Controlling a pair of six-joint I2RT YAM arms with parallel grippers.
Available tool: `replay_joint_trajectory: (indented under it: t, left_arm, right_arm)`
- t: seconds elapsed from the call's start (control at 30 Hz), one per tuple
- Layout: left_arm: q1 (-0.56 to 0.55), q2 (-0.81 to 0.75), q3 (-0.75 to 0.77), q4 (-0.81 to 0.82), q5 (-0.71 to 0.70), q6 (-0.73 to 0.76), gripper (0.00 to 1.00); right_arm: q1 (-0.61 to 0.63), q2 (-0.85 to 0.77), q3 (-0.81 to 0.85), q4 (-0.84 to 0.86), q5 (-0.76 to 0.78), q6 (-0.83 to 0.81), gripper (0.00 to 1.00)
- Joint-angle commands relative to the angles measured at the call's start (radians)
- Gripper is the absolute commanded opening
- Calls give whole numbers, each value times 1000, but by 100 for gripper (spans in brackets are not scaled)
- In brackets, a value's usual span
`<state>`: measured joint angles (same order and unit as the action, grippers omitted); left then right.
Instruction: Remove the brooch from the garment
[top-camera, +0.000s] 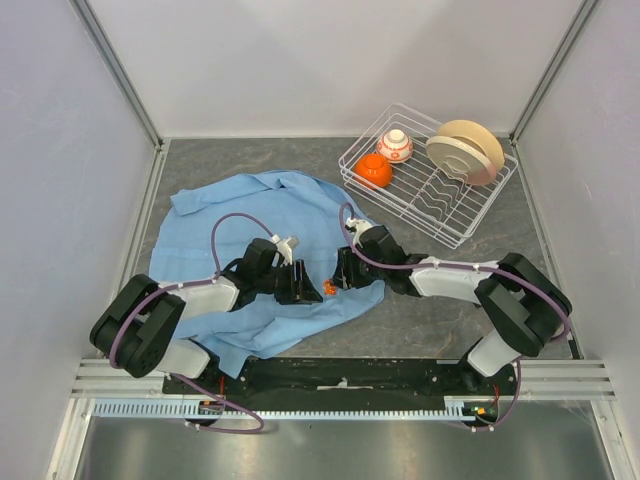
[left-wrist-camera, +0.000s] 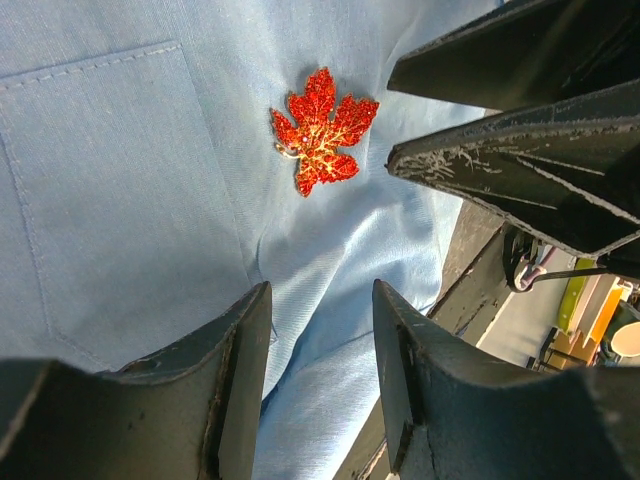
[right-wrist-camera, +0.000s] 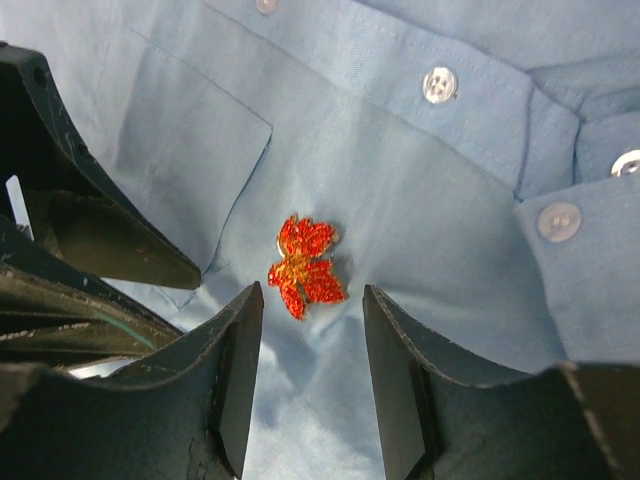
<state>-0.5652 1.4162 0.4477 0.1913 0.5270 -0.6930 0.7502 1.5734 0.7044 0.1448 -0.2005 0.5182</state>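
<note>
Seen from its own wrist, the left hand (left-wrist-camera: 320, 300) stood spread with nothing between its fingers, and the brooch (left-wrist-camera: 322, 130) lay a little beyond their tips, pinned flat on the garment (top-camera: 260, 205) just past the corner of a chest pocket (left-wrist-camera: 110, 200). There it read as a glittering red maple leaf, its long axis running nearly straight away from the hand and its pointed tip aimed outward. The right hand (right-wrist-camera: 312, 300) was spread too, gripping nothing. Its wrist view put the leaf much closer, the near end lying in the mouth of the gap between the fingertips, long axis roughly in line with that gap; whether it touched them I could not tell. Only this view showed the row of white buttons (right-wrist-camera: 439, 85) beyond. From above the brooch shrank to an orange speck between the two facing hands, and past the right hand a wire dish rack (top-camera: 450, 215) stood on the grey tabletop (top-camera: 420, 320).
</note>
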Motion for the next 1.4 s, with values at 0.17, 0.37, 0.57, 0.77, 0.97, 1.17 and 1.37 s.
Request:
replay_joint_trajectory:
  t: [0.17,0.37,0.57,0.77,0.97,1.17,1.37]
  left_arm:
    - [-7,-7,20,19,-5,13,52]
    - [-13,10,22,36,1,4,51]
    - [-16,47,20,69,-12,0,52]
    - [-19,55,6,85,-16,-10,51]
    - [-21,23,0,86,-19,-22,51]
    - [-21,-117,-6,42,-81,-83,55]
    - [-21,-163,81,-116,-148,-70,65]
  right_arm:
    - [5,79,76,27,10,-41,51]
    - [5,74,47,48,-5,-15,48]
    - [5,50,12,159,-117,74,47]
    - [3,4,18,145,-112,82,47]
    - [3,-7,15,160,-137,91,47]
    - [3,39,9,233,-188,135,46]
    - [5,-25,39,11,57,39,51]
